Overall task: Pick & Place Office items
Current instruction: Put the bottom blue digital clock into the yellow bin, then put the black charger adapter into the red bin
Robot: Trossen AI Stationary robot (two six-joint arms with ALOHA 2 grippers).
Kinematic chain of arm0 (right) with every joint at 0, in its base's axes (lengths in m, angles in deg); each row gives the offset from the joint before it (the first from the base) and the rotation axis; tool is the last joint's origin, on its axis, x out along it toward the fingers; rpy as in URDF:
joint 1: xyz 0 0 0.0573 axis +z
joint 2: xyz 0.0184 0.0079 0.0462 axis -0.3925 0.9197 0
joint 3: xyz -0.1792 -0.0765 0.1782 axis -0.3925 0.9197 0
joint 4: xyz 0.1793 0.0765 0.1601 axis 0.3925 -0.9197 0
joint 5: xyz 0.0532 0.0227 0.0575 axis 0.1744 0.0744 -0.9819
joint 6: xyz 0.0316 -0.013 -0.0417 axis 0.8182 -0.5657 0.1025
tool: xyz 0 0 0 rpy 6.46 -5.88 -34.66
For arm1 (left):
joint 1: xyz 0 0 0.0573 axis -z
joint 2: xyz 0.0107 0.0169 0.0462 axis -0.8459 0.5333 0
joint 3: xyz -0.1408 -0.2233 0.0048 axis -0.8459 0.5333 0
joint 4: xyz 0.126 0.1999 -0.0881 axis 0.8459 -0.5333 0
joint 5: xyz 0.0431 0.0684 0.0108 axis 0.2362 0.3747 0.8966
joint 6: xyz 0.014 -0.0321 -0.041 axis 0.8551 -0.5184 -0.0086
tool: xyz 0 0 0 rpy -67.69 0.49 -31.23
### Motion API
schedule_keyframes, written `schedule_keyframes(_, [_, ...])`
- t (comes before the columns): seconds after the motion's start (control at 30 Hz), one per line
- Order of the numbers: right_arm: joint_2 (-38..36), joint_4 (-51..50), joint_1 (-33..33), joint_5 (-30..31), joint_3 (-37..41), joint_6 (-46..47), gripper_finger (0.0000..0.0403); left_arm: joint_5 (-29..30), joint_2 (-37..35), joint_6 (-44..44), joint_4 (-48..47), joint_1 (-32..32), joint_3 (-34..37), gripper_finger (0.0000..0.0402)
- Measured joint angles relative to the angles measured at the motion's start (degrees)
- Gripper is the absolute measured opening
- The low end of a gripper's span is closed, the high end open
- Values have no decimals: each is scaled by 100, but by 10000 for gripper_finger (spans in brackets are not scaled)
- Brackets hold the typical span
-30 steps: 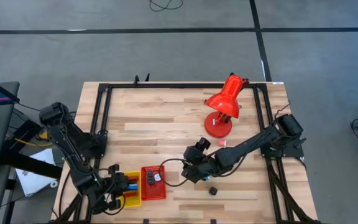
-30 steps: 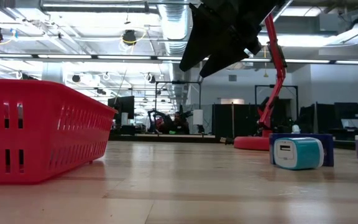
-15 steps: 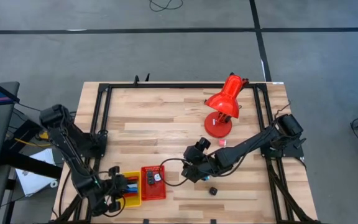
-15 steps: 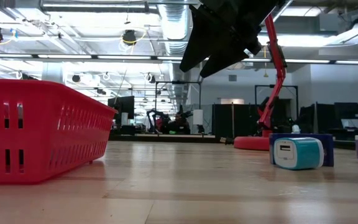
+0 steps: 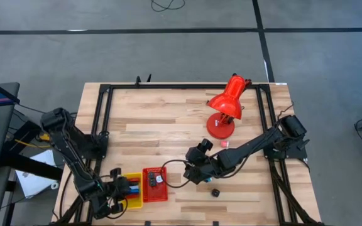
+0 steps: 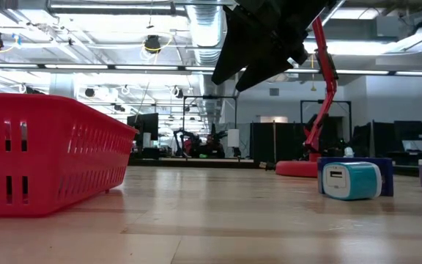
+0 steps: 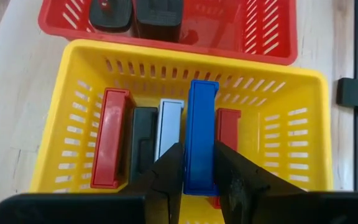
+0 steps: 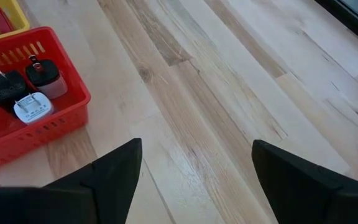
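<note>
Your left hand is clamped on a blue piece in the yellow tray; the right hand hangs apart. On the desk, a black piece and a pink piece remain.

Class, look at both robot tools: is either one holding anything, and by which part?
The left tool grips the blue block by its near end, over the yellow tray. The right tool is open and holds nothing.

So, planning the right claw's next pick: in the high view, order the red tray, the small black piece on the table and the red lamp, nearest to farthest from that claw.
1. Small black piece, just beside the right claw, toward the table's front edge.
2. Red tray, on its other side.
3. Red lamp, far back.
</note>
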Motion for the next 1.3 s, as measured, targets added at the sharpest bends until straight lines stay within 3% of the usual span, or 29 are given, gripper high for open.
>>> schedule_keyframes(0.3, [0, 0, 0, 0, 0, 0, 297, 31, 39, 0, 668, 0, 393, 71])
schedule_keyframes(0.9, [0, -56, 45, -299, 0, -1, 297, -150, -48, 27, 620, -1, 416, 107])
schedule_keyframes(1.17, [-109, -1216, 657, -303, -4, 831, 297, -73, -765, 53, 192, -86, 424, 142])
schedule_keyframes(1.3, [-98, -1969, 930, -276, -4, 1579, 297, 201, -1012, 613, 244, -329, 424, 171])
